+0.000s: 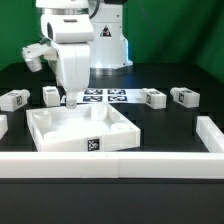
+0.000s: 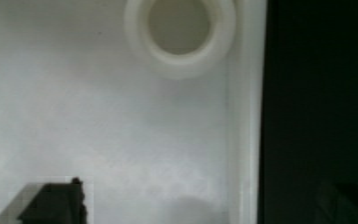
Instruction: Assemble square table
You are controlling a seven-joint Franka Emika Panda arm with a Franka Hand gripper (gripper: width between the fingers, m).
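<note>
The tabletop (image 1: 85, 127) lies rim-up on the black worktop (image 1: 160, 125), just behind the long front border wall (image 1: 120, 165), with its marker tag (image 1: 95, 145) on the near side wall. The arm (image 1: 72, 50) reaches down over the middle of the top's far side wall. The jaws are spread wide and hold nothing, low over the middle of that wall; whether a fingertip (image 2: 51, 200) touches the plastic is hard to say at this sharpness. In the wrist view the tabletop's white floor fills most of the picture, with a round leg socket (image 2: 179, 35) near its edge and bare worktop beyond.

The outer left leg (image 1: 15, 98), inner left leg (image 1: 50, 95), inner right leg (image 1: 153, 97) and outer right leg (image 1: 185, 96) lie loose in a row at the back, either side of the marker board (image 1: 105, 96).

The tabletop looks like stiff, light, smooth moulded plastic, so it should skid on the worktop sooner than bend. The raised rim is the natural hold, with one finger inside and one outside. A corner grip would probably let the far side sag or swing, so sliding it flat seems safer than lifting it
</note>
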